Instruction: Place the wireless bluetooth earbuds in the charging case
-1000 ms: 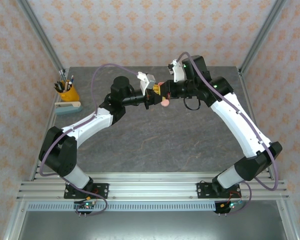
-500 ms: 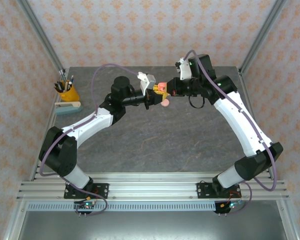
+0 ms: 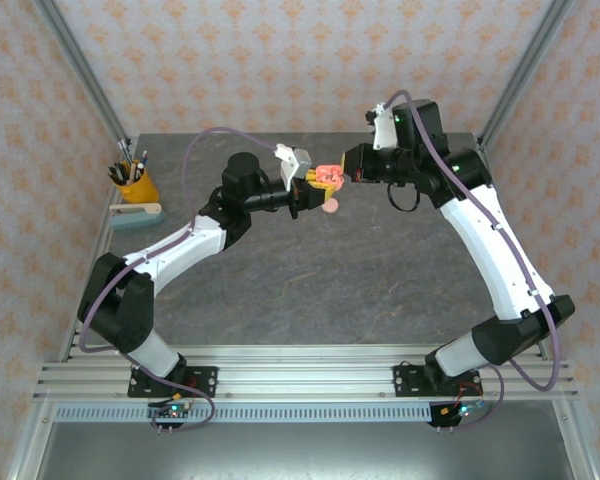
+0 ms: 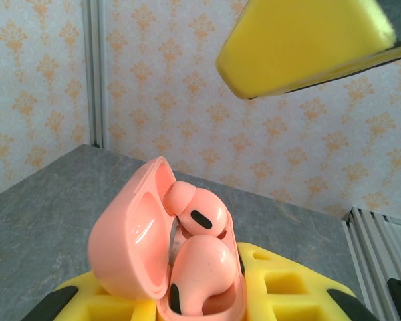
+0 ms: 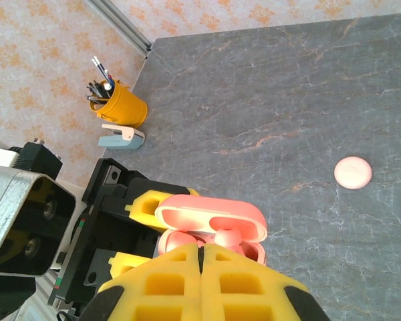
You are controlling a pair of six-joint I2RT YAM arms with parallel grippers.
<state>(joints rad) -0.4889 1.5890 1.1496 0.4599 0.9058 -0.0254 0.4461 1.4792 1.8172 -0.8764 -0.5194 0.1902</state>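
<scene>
a: where do the earbuds [image 4: 199, 221] sit right now?

b: two show, both inside the open charging case [image 3: 327, 177], one above the other beside the raised lid [image 4: 127, 234]. the upper one looks to ride a little high, though i can't be sure it isn't seated.

a: and the case itself?

b: off the desk [image 5: 287, 100], up in the air over its rear middle. the left pincer [image 3: 307, 187] is pinching it low on the body, with the lid left free.

a: how would you expect those buds to handle?

b: very light, hard and glossy, so i'd say slippery. they're rounded all over and would likely squirt out of a flat pinch. i'd take one by the short stem, or just nudge the round head down into its socket.

a: and the case?

b: a stiff shell, but the hinge looks like the weak point. i'd keep the grip on the body and push gently.

a: what about the other arm?

b: the right pincer [image 5: 202, 257] has its yellow pads pressed together with nothing between them. its tips are up above the case, clear of the buds and not touching them.

a: anything else around?

b: a pink round thing [image 5: 353, 172] lies on the desk below, well apart from the case. there's also a pen cup [image 5: 120, 103] near the rear left corner.
</scene>
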